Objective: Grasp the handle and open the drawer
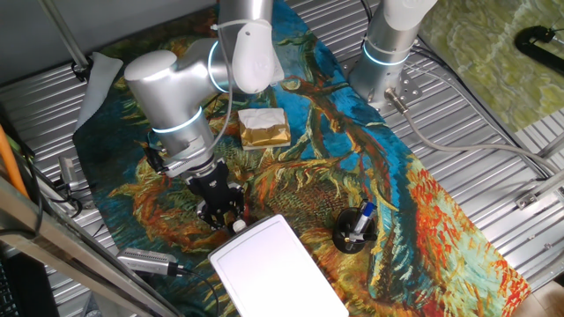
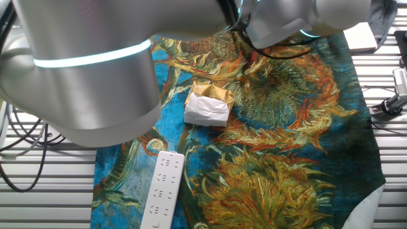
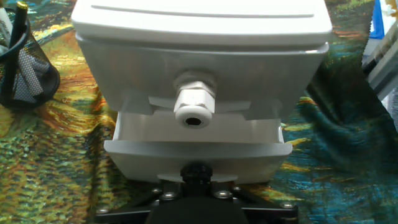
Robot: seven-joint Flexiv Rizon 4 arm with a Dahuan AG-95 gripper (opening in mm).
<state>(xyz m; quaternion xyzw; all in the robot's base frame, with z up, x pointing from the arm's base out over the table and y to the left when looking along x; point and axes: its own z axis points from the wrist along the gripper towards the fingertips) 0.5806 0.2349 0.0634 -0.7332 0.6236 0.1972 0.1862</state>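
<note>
The drawer box (image 1: 278, 269) is a flat-topped white box at the front of the patterned cloth. In the hand view its front (image 3: 199, 74) fills the frame. A round white handle knob (image 3: 194, 107) sticks out from it, and it also shows in one fixed view (image 1: 238, 226). Below the knob a shallow white tray (image 3: 198, 138) stands slid out a little. My gripper (image 1: 222, 211) hangs just behind the knob, fingers nearly closed and holding the tray's front. The hand view shows its black base (image 3: 196, 199) and fingers. The arm hides the gripper in the other fixed view.
A gold-and-white foil block (image 1: 264, 128) lies mid-cloth behind the gripper and also shows in the other fixed view (image 2: 206, 105). A black mesh pen cup (image 1: 355, 231) stands right of the box. A white power strip (image 2: 162, 191) lies on the cloth. A second arm's base (image 1: 388, 53) stands at the back.
</note>
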